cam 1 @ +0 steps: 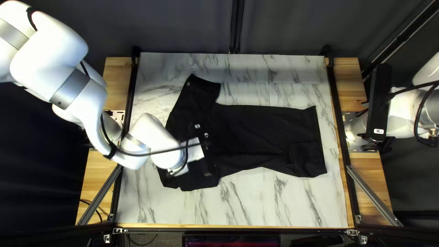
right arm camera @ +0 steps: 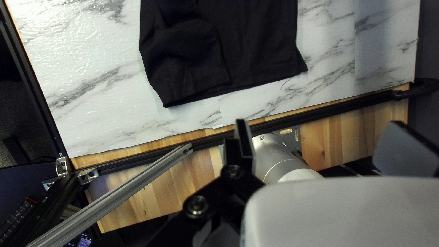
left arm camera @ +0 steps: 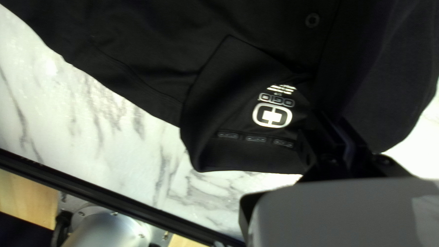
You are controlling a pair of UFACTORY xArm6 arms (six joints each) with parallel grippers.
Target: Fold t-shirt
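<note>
Polo shirt (cam 1: pixel 274 132), just one, lies across your marbled tabletop (cam 1: pixel 242 206); only the left wrist view shows you one button (left arm camera: pixel 312 20). Of your two grippers, the right gripper (cam 1: pixel 361 124) gapes wide; the left gripper is closed.

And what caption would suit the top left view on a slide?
A black polo shirt lies across the marbled tabletop, the left arm reaching over one end.

1. Dark curtain (cam 1: pixel 183 27) behind the table's far edge.
2. Tabletop (cam 1: pixel 247 206): white, grey-veined marble pattern, bright glare in places.
3. Pale wood (cam 1: pixel 350 87) flanking both sides, beyond black rails (cam 1: pixel 339 114).
4. Screen (cam 1: pixel 231 240), lit, at the near edge.
5. Keyboard (right arm camera: pixel 17 214), partly visible.
</note>
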